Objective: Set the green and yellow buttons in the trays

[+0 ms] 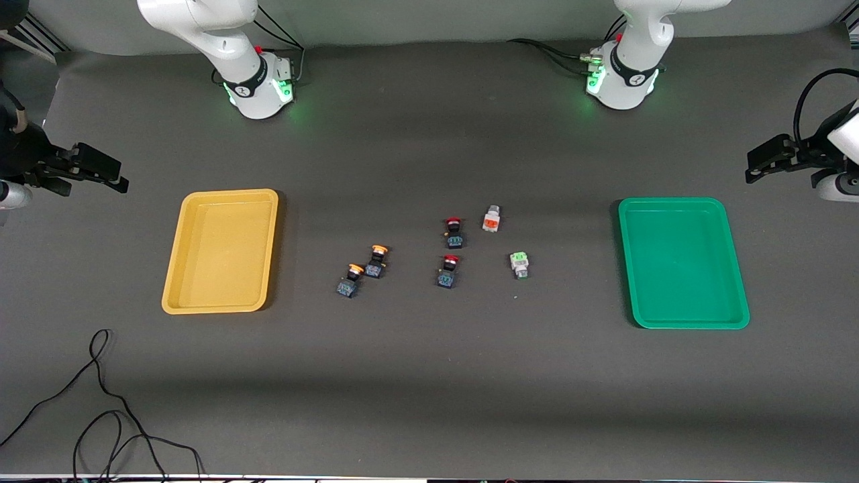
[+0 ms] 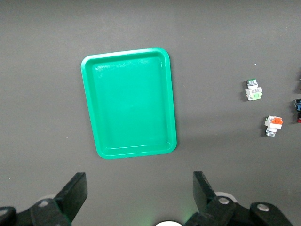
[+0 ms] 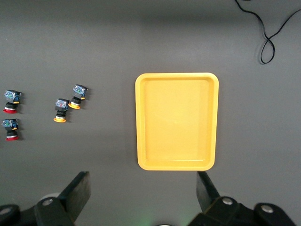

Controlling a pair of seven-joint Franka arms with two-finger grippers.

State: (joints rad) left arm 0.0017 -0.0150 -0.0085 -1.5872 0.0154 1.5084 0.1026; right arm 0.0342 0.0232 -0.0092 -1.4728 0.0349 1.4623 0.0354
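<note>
Two yellow-capped black buttons lie side by side mid-table, also in the right wrist view. A white button with a green face and a white button with an orange face lie toward the green tray. The yellow tray lies toward the right arm's end. Both trays are empty. My right gripper is open and empty, high beside the yellow tray. My left gripper is open and empty, high beside the green tray.
Two red-capped black buttons lie between the yellow-capped ones and the white ones, and show in the right wrist view. A black cable loops on the table near the front camera, toward the right arm's end.
</note>
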